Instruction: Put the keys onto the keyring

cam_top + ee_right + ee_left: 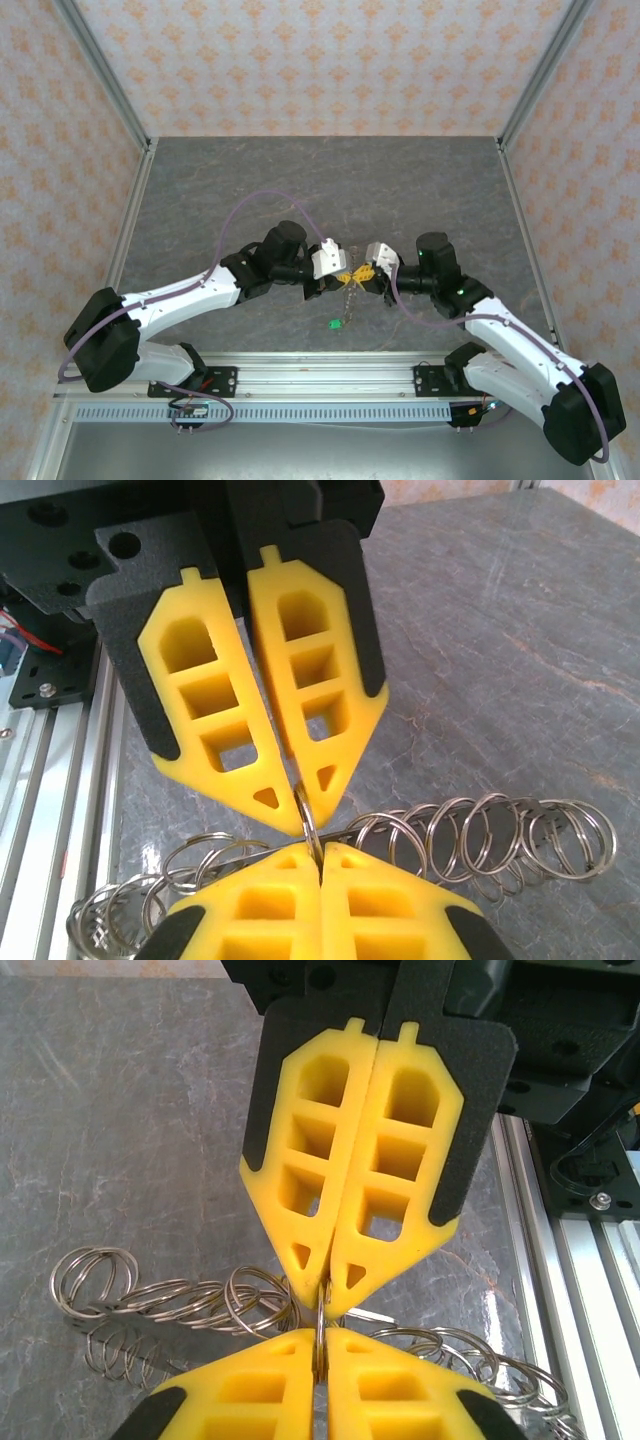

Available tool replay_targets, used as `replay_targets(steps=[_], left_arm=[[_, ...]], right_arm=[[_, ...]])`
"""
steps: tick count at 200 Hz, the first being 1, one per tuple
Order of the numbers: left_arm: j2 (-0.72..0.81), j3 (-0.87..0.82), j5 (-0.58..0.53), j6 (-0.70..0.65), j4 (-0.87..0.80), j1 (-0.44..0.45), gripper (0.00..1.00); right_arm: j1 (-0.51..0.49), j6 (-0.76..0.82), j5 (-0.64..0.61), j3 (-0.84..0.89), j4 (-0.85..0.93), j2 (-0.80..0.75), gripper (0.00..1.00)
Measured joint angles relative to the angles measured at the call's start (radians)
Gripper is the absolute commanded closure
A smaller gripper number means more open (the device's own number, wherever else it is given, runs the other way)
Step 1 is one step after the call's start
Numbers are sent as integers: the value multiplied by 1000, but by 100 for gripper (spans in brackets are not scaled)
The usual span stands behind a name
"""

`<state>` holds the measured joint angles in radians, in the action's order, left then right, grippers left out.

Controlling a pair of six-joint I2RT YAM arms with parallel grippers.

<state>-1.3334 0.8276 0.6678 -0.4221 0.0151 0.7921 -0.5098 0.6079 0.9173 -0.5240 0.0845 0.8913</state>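
Left gripper [320,1350]: one; jaws closed on a ring of the keyring [175,1302].
Right gripper [320,852]: one; jaws closed on the same ring, tip to tip with the left's.
Keyring: one chain of linked silver rings, trailing left and right above the table [300,180].
Green tag [333,323]: one, near side of the grippers.
Keys: cannot tell them apart from the rings.

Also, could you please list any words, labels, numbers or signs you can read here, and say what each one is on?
No text can be read in these views.
The green tag: too small to tell whether it bears any print.
The circuit board: any print is too small to read.
The keyring: no markings visible on its metal rings.
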Motion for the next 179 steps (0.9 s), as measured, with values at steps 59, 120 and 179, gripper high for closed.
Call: replay_targets(steps=[59,120,179], left_arm=[[-17,24,-3,-32,-21,0,84],[-31,29,0,-24,-25,0,86],[-31,27,-3,6,-19,0,85]], right_arm=[[-4,32,-16,-121,187,11,100],[-86,66,-163,-246,353,75,100],[-94,68,-190,-262,369,88,100]])
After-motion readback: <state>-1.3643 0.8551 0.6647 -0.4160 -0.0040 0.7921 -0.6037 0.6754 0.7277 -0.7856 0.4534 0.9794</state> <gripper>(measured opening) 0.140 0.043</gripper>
